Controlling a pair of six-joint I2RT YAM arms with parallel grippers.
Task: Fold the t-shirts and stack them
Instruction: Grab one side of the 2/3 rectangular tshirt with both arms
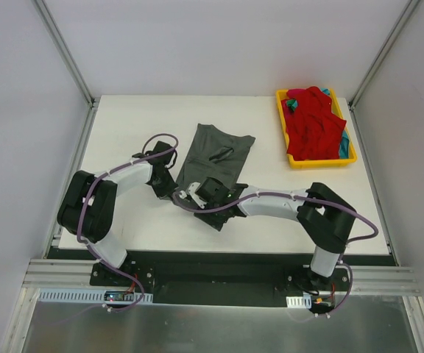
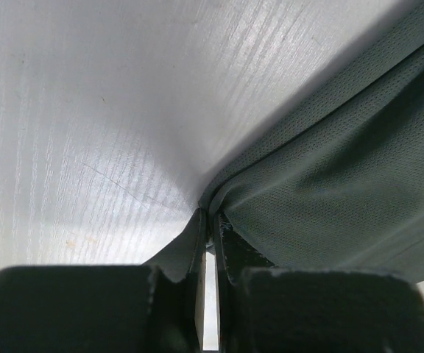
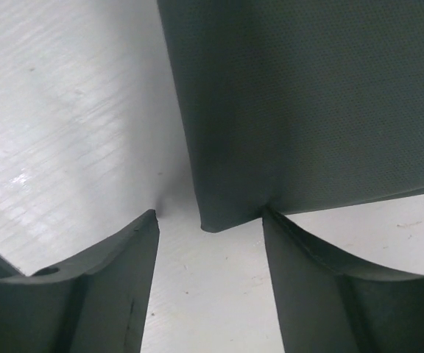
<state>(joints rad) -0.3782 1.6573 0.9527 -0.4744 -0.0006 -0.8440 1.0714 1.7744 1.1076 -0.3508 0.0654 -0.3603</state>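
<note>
A dark charcoal grey t-shirt (image 1: 216,151) lies partly folded on the white table. My left gripper (image 1: 169,185) is at its near left edge. In the left wrist view the left gripper (image 2: 210,220) is shut on a fold of the grey cloth (image 2: 330,169). My right gripper (image 1: 199,190) is low at the shirt's near edge. In the right wrist view the right gripper (image 3: 208,218) is open, and a corner of the grey shirt (image 3: 308,110) lies between its fingertips. A bright red t-shirt (image 1: 313,121) and a bit of a teal one (image 1: 291,105) lie in the tray.
A yellow plastic tray (image 1: 319,163) stands at the back right of the white table (image 1: 124,132). Metal frame posts rise at the back corners. Both arms reach in low across the near middle of the table.
</note>
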